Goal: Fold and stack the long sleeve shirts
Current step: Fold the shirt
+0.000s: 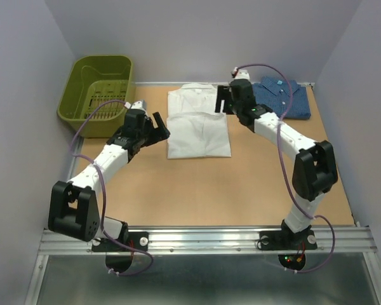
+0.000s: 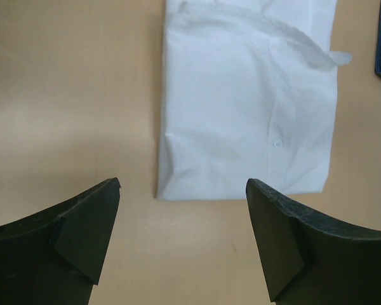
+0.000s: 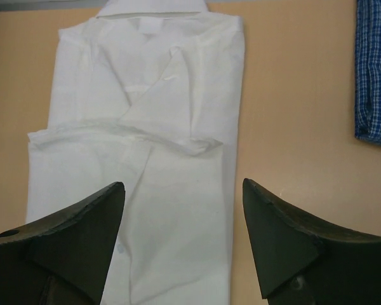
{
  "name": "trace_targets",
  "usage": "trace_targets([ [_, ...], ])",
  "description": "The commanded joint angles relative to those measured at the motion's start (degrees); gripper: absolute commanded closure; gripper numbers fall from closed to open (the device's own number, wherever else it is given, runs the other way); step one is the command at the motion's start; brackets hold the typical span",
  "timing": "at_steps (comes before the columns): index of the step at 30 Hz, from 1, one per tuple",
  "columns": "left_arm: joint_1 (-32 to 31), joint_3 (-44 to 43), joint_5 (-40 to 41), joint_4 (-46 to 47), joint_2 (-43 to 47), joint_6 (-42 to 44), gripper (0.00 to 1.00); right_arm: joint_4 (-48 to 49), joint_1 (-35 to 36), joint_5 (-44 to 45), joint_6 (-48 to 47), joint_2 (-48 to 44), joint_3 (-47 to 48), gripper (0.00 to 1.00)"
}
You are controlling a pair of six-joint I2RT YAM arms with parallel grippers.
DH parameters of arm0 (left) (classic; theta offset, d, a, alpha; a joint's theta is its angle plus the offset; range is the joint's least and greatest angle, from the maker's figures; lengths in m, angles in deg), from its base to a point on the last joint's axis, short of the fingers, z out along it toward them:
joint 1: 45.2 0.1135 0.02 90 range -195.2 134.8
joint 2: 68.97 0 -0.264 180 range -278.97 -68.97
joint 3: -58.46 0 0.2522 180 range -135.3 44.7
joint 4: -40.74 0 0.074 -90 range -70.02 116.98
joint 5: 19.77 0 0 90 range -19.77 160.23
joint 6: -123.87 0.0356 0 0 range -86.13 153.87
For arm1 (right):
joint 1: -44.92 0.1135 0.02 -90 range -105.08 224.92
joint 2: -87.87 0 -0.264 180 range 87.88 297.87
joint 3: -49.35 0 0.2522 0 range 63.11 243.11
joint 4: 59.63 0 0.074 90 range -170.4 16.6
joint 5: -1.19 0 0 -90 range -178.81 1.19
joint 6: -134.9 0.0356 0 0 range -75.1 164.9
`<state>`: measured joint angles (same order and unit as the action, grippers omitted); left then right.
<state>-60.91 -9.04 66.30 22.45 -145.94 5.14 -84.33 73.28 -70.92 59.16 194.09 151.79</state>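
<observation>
The white long sleeve shirt (image 1: 197,124) lies folded into a rectangle at the middle back of the table, collar toward the far wall. The dark blue patterned shirt (image 1: 286,96) lies folded at the back right. My left gripper (image 1: 160,127) hovers just left of the white shirt's left edge, open and empty. In the left wrist view the white shirt (image 2: 247,108) lies ahead of that gripper (image 2: 184,184), with bare table between the fingers. My right gripper (image 1: 225,100) hangs open over the white shirt's right edge (image 3: 146,127), its jaws (image 3: 184,185) holding nothing. The blue shirt (image 3: 374,76) shows at the right.
A green plastic basket (image 1: 98,89) stands at the back left corner, close behind the left arm. Grey walls close in the wooden table (image 1: 254,184) on three sides. A metal rail (image 1: 203,238) carrying both arm bases runs along the near edge.
</observation>
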Motion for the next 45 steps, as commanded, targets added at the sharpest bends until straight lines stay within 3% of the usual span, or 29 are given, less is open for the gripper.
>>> trace_targets([
  [1,-3.01,0.74,-3.99,0.84,-2.91,-2.73,0.1,1.8,-4.18,-11.54,9.99,-4.78,-8.77,0.2],
  [8,-5.3,-1.81,-3.11,2.34,-14.33,-5.98,0.19,4.69,-11.74,-25.08,14.82,-8.65,-19.32,0.22],
  [16,-5.3,-3.83,-0.91,2.34,-20.76,-6.95,0.39,10.41,-13.24,-30.19,15.88,-6.28,-27.42,0.27],
  [17,-5.3,-3.92,-0.82,2.25,-21.29,-7.04,0.46,10.41,-13.33,-30.72,16.06,-5.93,-28.03,0.27],
  [19,-5.3,-4.18,-0.65,1.81,-22.69,-7.04,0.5,13.31,-13.33,-31.95,16.76,-4.8,-29.7,0.29],
  [20,-5.3,-4.01,-0.65,1.55,-23.13,-7.13,0.58,13.75,-13.42,-33.08,17.29,-4.61,-30.23,0.3],
  [22,-5.21,-3.66,-0.38,1.55,-23.31,-7.3,0.63,14.97,-13.33,-33.71,17.55,-4.17,-31.29,0.33],
  [24,-5.04,-3.22,-0.65,1.37,-23.66,-7.39,0.79,15.68,-13.24,-34.23,17.64,-3.47,-32.69,0.38],
  [25,-4.95,-3.04,-0.73,1.11,-23.84,-7.48,0.81,15.95,-13.33,-34.41,17.73,-3.3,-33.05,0.41],
  [28,-4.51,-1.73,-1.61,0.84,-24.19,-7.66,0.98,17.0,-13.33,-35.47,18.08,-2.86,-35.15,0.59],
  [34,-4.42,2.92,-3.54,-0.03,-22.18,-8.01,1.0,17.18,-13.33,-38.1,17.38,-4.61,-39.9,1.0],
  [38,-4.51,8.97,-5.13,-0.47,-17.44,-8.71,1.0,16.92,-13.33,-40.3,18.52,-8.91,-45.34,0.99],
  [45,-5.65,20.24,-8.2,-0.83,-1.71,-11.08,1.0,12.53,-13.24,-41.96,18.79,-20.07,-52.74,0.96],
])
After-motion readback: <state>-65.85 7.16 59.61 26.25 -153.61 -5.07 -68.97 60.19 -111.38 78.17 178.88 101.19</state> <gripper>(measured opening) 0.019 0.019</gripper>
